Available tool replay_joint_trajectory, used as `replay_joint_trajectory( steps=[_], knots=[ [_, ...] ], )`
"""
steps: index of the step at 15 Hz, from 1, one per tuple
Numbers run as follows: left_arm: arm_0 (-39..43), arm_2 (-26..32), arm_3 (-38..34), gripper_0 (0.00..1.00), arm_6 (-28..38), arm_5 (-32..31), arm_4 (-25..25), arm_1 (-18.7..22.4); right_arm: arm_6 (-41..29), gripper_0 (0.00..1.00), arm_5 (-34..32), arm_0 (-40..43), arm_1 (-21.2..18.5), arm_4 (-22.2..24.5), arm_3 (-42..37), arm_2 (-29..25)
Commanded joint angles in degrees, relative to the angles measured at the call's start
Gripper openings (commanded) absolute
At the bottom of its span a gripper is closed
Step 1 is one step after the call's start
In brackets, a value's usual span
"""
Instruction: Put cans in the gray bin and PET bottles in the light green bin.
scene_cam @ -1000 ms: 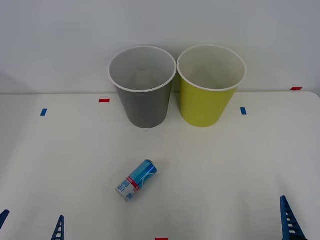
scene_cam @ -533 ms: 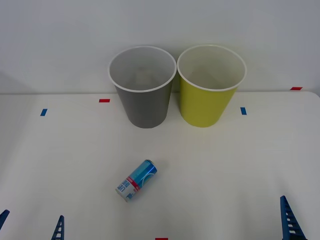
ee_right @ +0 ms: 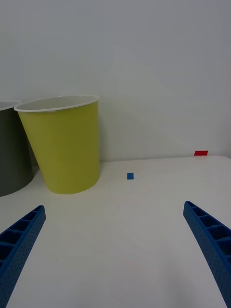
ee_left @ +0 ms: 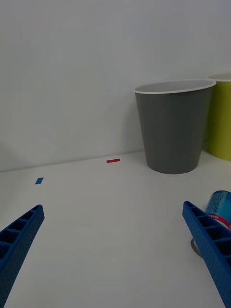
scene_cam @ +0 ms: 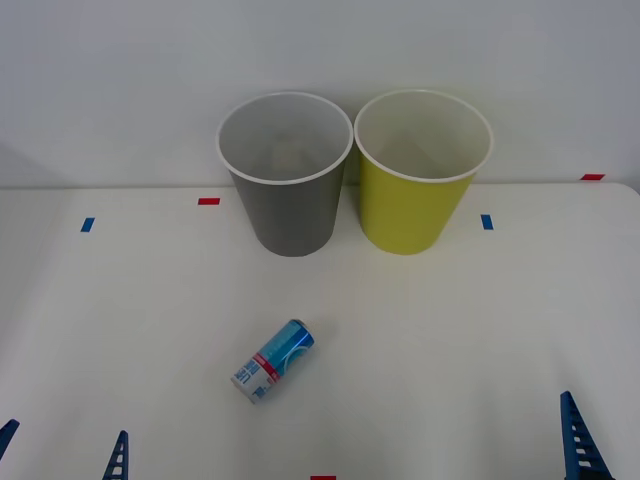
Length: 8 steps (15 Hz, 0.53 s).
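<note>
From the front view, the blue drink can (scene_cam: 274, 361) lies on its side on the white counter (scene_cam: 450, 330), well in front of the gray bin (scene_cam: 288, 190) and apart from it. The light green bin (scene_cam: 420, 180) stands upright just beside the gray bin, rims nearly touching, both against the wall. The left claw (scene_cam: 62, 452) hovers well above the counter's near edge, on the can's left, fingers spread wide, gripping nothing. The right claw (scene_cam: 600, 445) waits far off on the can's other side. Over to the right wrist view: the right claw (ee_right: 115, 250) is open and empty, the light green bin (ee_right: 65, 144) ahead of it. Left wrist view: the gray bin (ee_left: 173, 127) is ahead, the can (ee_left: 216, 211) just behind one finger (ee_left: 207, 240).
</note>
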Motion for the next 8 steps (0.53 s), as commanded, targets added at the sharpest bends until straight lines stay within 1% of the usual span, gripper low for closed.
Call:
replay_joint_trajectory(
  steps=[1, 8],
  knots=[
    [0.0, 0.0, 0.0, 1.00, 0.0, 0.0, 0.0, 0.0, 0.0, 1.00, 0.0, 0.0, 0.0, 0.0, 0.0, 0.0],
    [0.0, 0.0, 0.0, 1.00, 0.0, 0.0, 0.0, 0.0, 0.0, 1.00, 0.0, 0.0, 0.0, 0.0, 0.0, 0.0]
  ],
)
